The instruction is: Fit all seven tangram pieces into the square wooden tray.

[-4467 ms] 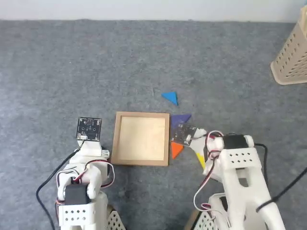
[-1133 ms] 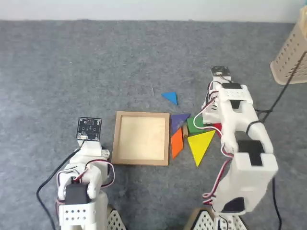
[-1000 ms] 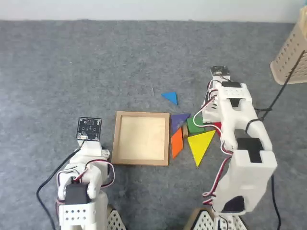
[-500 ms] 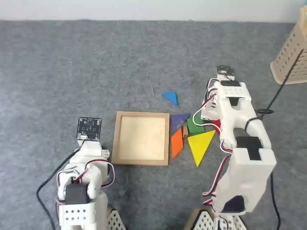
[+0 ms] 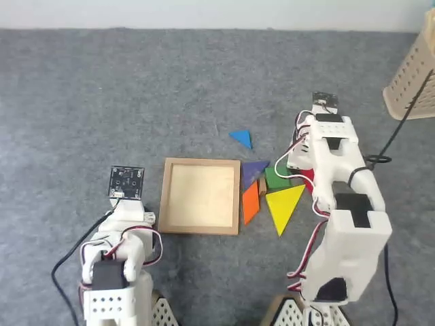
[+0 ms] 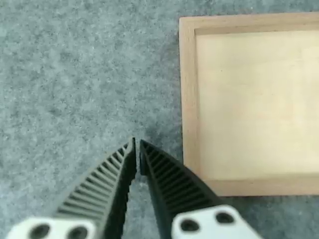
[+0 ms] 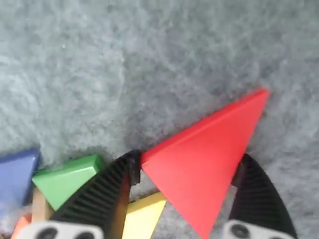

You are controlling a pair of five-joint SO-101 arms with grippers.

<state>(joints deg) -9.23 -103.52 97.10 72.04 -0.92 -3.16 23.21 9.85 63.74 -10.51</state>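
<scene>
The square wooden tray (image 5: pixel 201 164) lies empty on the grey carpet. To its right lie a purple triangle (image 5: pixel 255 168), a green square (image 5: pixel 275 178), an orange piece (image 5: pixel 250 202) and a yellow triangle (image 5: pixel 284 206); a blue triangle (image 5: pixel 241 138) lies farther back. My right arm (image 5: pixel 327 146) stretches over this cluster. My right gripper (image 7: pixel 189 164) has a finger against each side of the red triangle (image 7: pixel 204 154), whose edge also peeks out beside the arm (image 5: pixel 306 178). My left gripper (image 6: pixel 137 145) is shut and empty over carpet, just beside the tray's rim (image 6: pixel 187 99).
A small natural-wood piece (image 5: pixel 262 185) lies between the orange and green ones. A beige slatted basket (image 5: pixel 414 75) stands at the far right edge. Open carpet spreads behind and left of the tray.
The right arm went from folded near the front edge to stretched out over the pieces, and its wrist drifted slightly right in the last second. The left arm stayed still.
</scene>
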